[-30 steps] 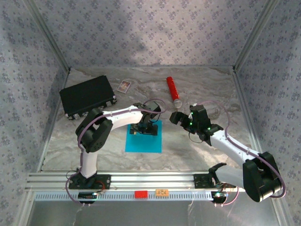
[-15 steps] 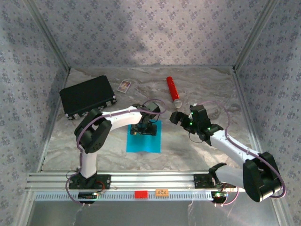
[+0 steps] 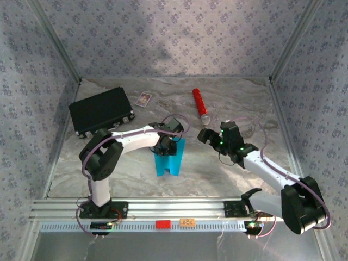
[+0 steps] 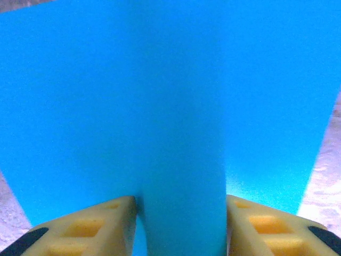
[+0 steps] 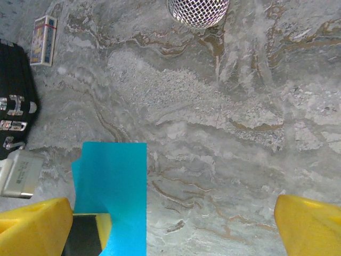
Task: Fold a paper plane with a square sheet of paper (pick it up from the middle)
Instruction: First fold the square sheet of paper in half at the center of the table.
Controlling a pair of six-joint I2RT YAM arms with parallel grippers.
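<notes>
The square sheet of paper (image 3: pixel 167 160), bright cyan, lies mid-table and is buckled up into a ridge along its middle. My left gripper (image 3: pixel 165 145) points down on its far half. In the left wrist view the yellow fingers (image 4: pixel 101 218) press both sides of the raised ridge of paper (image 4: pixel 181 106), so this gripper (image 4: pixel 181 205) is shut on it. My right gripper (image 3: pixel 204 134) hovers open to the right of the sheet, over bare table (image 5: pixel 170 229), with the paper (image 5: pixel 114 181) at its lower left. The paper plane is out of view.
A black rectangular case (image 3: pixel 100 110) sits at the back left, with a small white card (image 3: pixel 143 99) beside it. A red cylinder (image 3: pixel 199 103) lies at the back centre, its mesh end (image 5: pixel 198 10) ahead of the right gripper. Walls enclose the marbled table.
The left gripper has closed on the sheet's middle. The flat square has bunched into a narrower, raised shape. The left arm's elbow swung left. The right arm barely moved.
</notes>
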